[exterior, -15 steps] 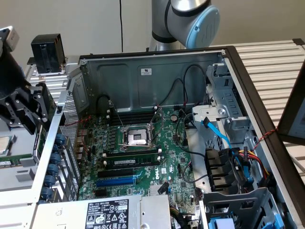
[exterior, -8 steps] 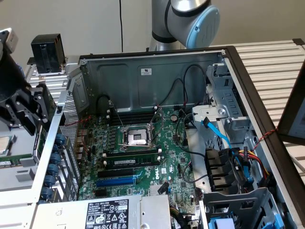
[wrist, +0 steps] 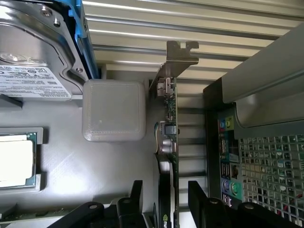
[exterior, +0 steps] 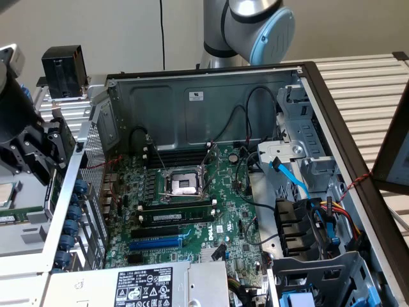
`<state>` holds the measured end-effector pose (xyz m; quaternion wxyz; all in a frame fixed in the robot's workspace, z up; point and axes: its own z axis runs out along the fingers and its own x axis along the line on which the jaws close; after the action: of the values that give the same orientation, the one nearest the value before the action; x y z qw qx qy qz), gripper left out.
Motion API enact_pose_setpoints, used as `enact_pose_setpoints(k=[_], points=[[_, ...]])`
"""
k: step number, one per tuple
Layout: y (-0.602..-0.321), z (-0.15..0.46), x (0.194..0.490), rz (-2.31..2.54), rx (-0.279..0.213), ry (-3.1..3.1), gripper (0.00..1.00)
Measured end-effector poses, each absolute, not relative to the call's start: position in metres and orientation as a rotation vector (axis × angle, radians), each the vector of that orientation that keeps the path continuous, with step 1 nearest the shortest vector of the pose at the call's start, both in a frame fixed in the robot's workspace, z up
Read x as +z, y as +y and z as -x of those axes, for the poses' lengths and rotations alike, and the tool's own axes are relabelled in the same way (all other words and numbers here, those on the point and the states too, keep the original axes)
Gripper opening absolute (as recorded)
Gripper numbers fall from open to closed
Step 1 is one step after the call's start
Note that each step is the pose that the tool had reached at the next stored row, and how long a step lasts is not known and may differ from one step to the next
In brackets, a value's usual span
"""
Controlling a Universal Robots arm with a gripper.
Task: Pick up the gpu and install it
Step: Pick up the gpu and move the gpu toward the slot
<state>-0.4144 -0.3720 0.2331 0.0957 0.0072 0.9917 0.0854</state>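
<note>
the gpu (wrist: 173,142) stands on edge between the fingers of the claw (wrist: 166,204), with its silver bracket (wrist: 178,57) at the end farthest from the claw. the claw is released, one finger on each side of the card and a gap at both. off one flank of the claw lie a pale square block (wrist: 114,110), a hard drive (wrist: 33,71) and a cpu (wrist: 14,159). off the other flank stands the computer case (wrist: 266,156). the slatted surface (wrist: 199,28) runs beyond the bracket.

Gpu (wrist: 170,137) on edge between spread fingers (wrist: 135,197) of gripper (wrist: 166,194), just outside case (wrist: 266,66); block (wrist: 114,109), drive (wrist: 33,61), cpu (wrist: 14,156) on other side.
</note>
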Motion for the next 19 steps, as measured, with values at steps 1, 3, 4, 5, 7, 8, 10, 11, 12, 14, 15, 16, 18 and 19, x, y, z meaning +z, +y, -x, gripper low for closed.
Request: enact_pose_setpoints(k=[1, 3, 4, 5, 7, 8, 10, 11, 12, 14, 15, 16, 18, 19], points=[[-0.3721, 0.4144, 0.2315, -0.021, 0.253, 2.939, 0.51], [-0.3721, 0.4144, 0.2296, -0.021, 0.253, 2.939, 0.51], [-0.3720, 0.4144, 0.2295, -0.022, 0.253, 2.939, 0.51], [-0.3719, 0.4142, 0.2294, -0.021, 0.253, 2.939, 0.51], [-0.3710, 0.4138, 0.2293, -0.021, 0.253, 2.939, 0.51], [-0.3704, 0.4137, 0.2293, -0.021, 0.253, 2.939, 0.51], [-0.3692, 0.4137, 0.2291, -0.022, 0.253, 2.939, 0.51], [-0.3690, 0.4137, 0.2289, -0.021, 0.253, 2.939, 0.51], [-0.3687, 0.4137, 0.2284, -0.021, 0.253, 2.939, 0.51], [-0.3685, 0.4137, 0.2272, -0.021, 0.253, 2.939, 0.51], [-0.3682, 0.4137, 0.2263, -0.021, 0.253, 2.939, 0.51], [-0.3679, 0.4138, 0.2254, -0.022, 0.253, 2.939, 0.51], [-0.3675, 0.4137, 0.2242, -0.021, 0.253, 2.939, 0.51], [-0.3674, 0.4137, 0.2239, -0.021, 0.253, 2.939, 0.51]])
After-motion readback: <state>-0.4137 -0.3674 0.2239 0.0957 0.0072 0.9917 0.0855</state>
